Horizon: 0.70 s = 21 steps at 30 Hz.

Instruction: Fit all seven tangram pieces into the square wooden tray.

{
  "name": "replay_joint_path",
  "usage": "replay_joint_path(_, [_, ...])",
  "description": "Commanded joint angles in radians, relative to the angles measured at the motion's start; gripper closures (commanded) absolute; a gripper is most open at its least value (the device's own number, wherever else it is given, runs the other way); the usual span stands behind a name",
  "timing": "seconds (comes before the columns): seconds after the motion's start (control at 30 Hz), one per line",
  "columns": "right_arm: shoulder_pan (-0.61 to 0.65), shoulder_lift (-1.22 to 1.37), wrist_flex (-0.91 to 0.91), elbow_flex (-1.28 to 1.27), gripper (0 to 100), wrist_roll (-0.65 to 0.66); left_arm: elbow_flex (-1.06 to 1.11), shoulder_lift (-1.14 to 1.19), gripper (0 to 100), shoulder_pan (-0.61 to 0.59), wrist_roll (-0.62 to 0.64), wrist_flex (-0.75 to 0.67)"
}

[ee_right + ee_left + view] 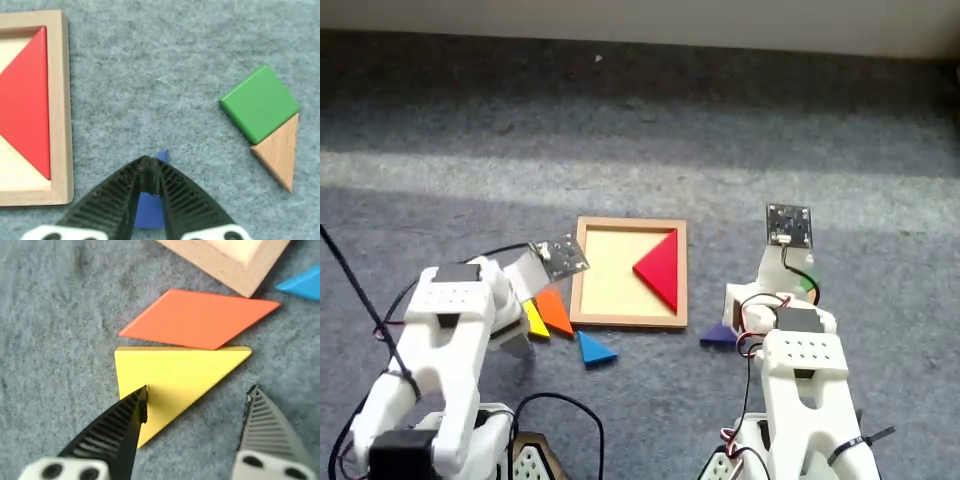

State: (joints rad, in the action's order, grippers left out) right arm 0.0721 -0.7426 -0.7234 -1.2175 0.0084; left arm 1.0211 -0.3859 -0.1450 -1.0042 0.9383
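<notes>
- Grey carpet-like cover (640, 150) spans the whole table; all items lie on it.
- Left arm (450, 330) stands on one side of the tray and right arm (800, 370) on the other, both white.
- Square wooden tray (628, 321) lies flat between the arms. Pale floor, raised rim.
- Red triangle (662, 268) is the one piece inside the tray. It lies flat, with its long edge along the wall nearest the right arm.
- Yellow triangle (170, 375) lies outside the tray on the left arm's side. One edge runs just beside the orange parallelogram; contact cannot be confirmed.
- Orange parallelogram (200, 317) lies flat between the yellow triangle and a tray corner, clear of the tray.
- Left gripper (199, 390) is spread wide. The black fingertip is over the yellow triangle's face and the grey fingertip over the carpet beyond its slanted edge. Nothing is held.
- Right gripper (149, 165) has its fingertips pressed together, above the dark blue triangle. Contact with it cannot be confirmed.
- Green square (260, 102) lies well apart from the tray, one side flush against the plain wood triangle (280, 150).
- Light blue triangle (593, 350) lies near the tray's corner on the left arm's side.
- Dark blue triangle (720, 335) is on the carpet between the tray and the right arm.
</notes>
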Motion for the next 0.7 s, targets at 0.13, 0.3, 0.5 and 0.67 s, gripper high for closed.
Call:
replay_joint_path(0.13, [-0.01,-0.021,0.018,0.005,99.2,0.011,-0.196,0.188,72,0.018,0.008,0.023])
replay_joint_path(0.3, [-0.01,-0.021,0.018,0.005,99.2,0.035,-0.216,0.222,72,0.019,0.008,0.025])
replay_joint_path(0.5, [-0.01,-0.021,0.018,0.005,99.2,0.037,-0.216,0.226,72,0.022,0.008,0.037])
replay_joint_path(0.67, [-0.01,-0.021,0.018,0.005,99.2,0.037,-0.222,0.229,71,0.05,0.008,0.037])
